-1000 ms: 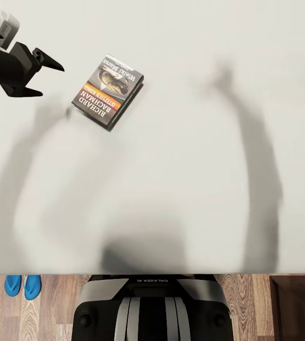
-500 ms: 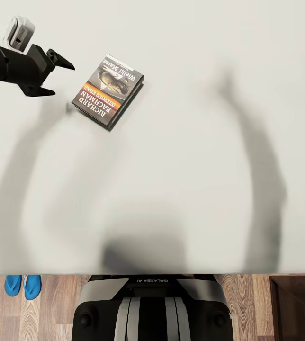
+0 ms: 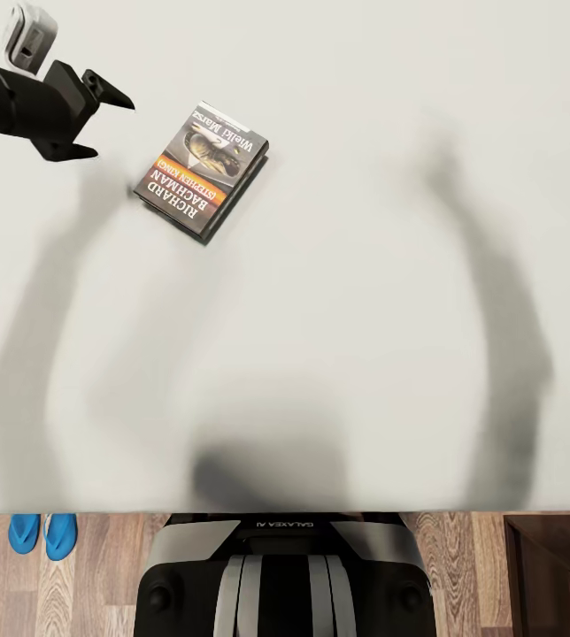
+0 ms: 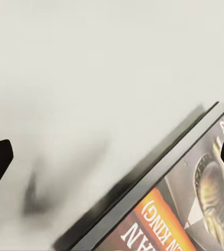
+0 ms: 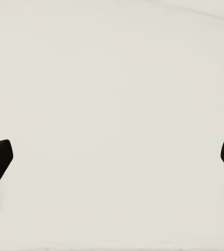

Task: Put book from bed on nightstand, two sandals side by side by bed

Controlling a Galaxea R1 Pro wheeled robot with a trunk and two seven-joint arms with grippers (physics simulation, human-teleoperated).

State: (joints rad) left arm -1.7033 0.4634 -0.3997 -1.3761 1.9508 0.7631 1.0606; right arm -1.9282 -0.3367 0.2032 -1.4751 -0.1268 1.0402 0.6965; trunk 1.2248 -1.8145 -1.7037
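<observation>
I see the bed [image 3: 338, 292] as a plain white, matt, smooth top, cloth-like with no visible weave. On it, the book [image 3: 202, 170] has a printed paper cover with a slight sheen. My left gripper [image 3: 99, 122] looks like matt black plastic. Beside the bed, the floor [image 3: 99, 575] is grained wood, the sandals [image 3: 42, 534] smooth blue rubber-like, and the nightstand [image 3: 555, 571] dark glossy wood.
</observation>
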